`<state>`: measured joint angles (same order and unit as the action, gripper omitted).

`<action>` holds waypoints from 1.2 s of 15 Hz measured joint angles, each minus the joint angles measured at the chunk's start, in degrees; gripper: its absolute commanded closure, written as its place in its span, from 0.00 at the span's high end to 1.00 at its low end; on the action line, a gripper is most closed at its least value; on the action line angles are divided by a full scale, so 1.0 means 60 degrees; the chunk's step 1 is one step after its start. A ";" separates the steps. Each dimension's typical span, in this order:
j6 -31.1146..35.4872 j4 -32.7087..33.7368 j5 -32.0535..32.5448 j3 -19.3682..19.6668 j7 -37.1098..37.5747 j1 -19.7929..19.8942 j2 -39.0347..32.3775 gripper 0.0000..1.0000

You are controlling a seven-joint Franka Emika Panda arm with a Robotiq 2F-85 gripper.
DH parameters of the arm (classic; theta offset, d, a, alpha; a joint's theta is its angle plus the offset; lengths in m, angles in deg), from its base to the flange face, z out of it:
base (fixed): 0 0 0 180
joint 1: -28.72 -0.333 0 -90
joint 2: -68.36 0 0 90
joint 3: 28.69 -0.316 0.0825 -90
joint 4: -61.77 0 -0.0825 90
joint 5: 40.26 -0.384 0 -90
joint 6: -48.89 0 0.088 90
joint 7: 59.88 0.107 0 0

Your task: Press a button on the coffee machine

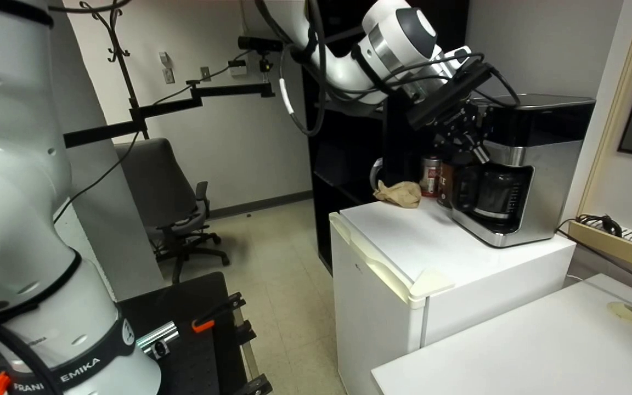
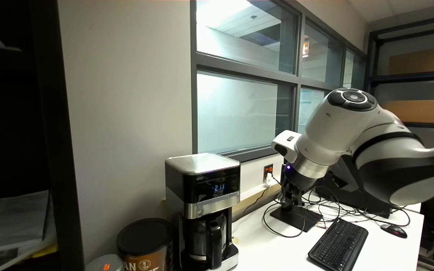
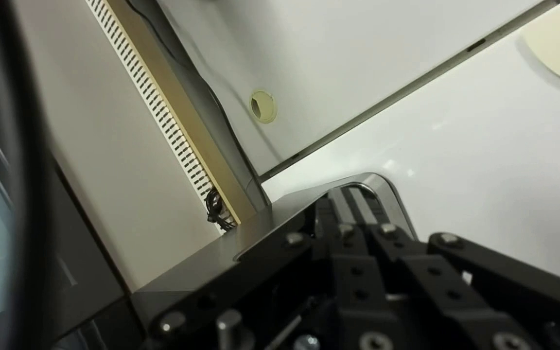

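The black-and-silver, boxy, flat-topped coffee machine (image 1: 541,170) stands at the rear edge of the white fridge-top worktop (image 1: 425,236), near the corner beside the white desk (image 1: 535,329). The black metal two-finger gripper (image 3: 353,206) has its tips together with nothing between them; in an exterior view a gap shows between it and the machine (image 2: 204,210). In the wrist view, those tips line up with the machine's lower front, so a straight push would likely strike the clear glass carafe with its dark handle (image 2: 204,241) instead of the glossy black panel with blue digits (image 2: 219,187). Too much force could shove the machine back against the wall.
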<state>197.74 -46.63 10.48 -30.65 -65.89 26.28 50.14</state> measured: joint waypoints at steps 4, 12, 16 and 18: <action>0.0006 0.0790 0.0329 0.0023 0.0000 -0.0197 -0.0666 0.00; 0.0314 0.1772 0.0950 0.0019 0.0002 -0.0762 -0.1578 0.00; 0.0418 0.2147 0.1143 0.0017 -0.0003 -0.0973 -0.1889 0.00; 0.0451 0.2298 0.1210 0.0014 -0.0013 -0.1048 -0.2002 0.00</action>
<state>200.45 -32.84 17.74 -30.56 -65.97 19.99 38.13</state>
